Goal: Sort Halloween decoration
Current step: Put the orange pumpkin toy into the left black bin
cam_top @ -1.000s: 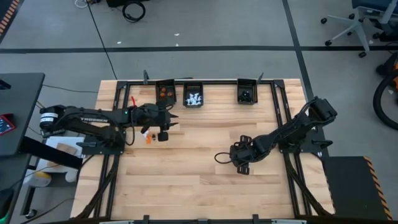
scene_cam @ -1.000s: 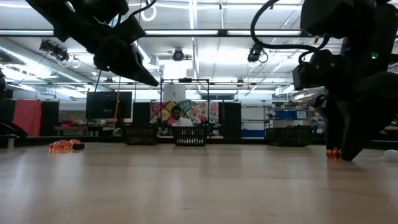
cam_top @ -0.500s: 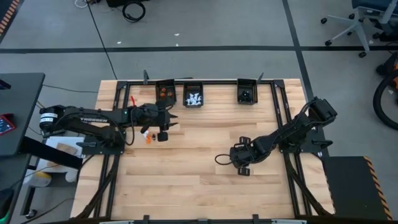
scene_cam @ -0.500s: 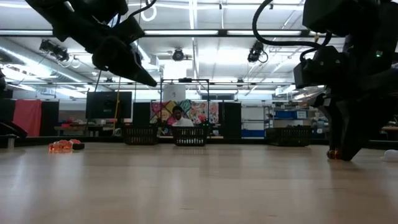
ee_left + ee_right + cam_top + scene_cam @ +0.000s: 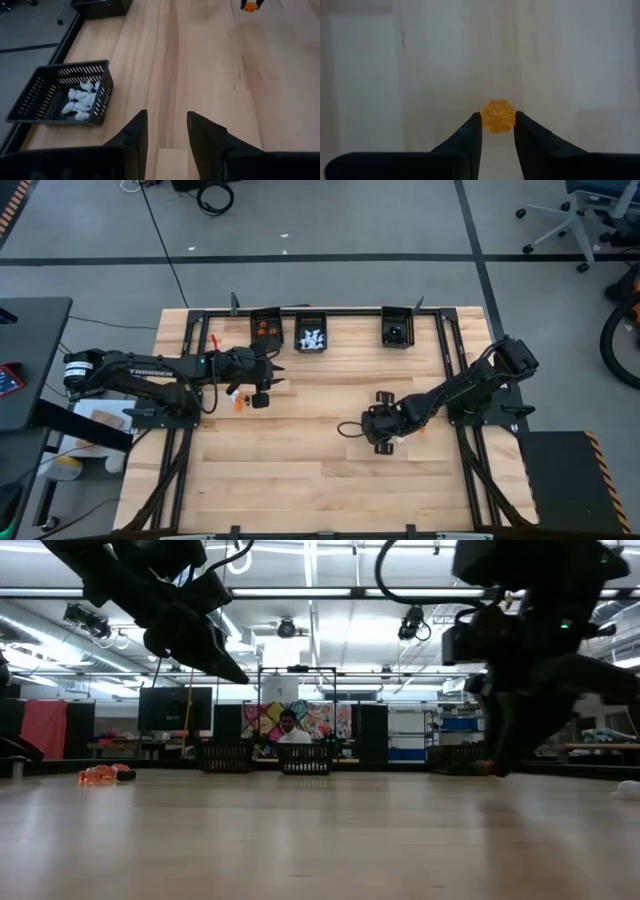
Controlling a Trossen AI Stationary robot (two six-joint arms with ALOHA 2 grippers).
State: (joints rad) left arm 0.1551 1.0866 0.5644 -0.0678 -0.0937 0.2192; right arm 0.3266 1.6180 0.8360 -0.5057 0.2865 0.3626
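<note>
— Right gripper (image 5: 497,131): what does it hold?
— An orange trinket (image 5: 498,116), pinched between its fingertips above the counter's (image 5: 300,470) middle right.
— And the left gripper (image 5: 166,131)?
— Parted, holding nothing, hovering near the bin (image 5: 61,98) of white trinkets (image 5: 78,101).

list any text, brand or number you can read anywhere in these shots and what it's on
"TROSSEN": white lettering along the left arm, small, only just readable in the high view.
Colourful wall display behind the seated person in the low view: too blurred to read.
Nothing readable on the bins, trinkets or table.
</note>
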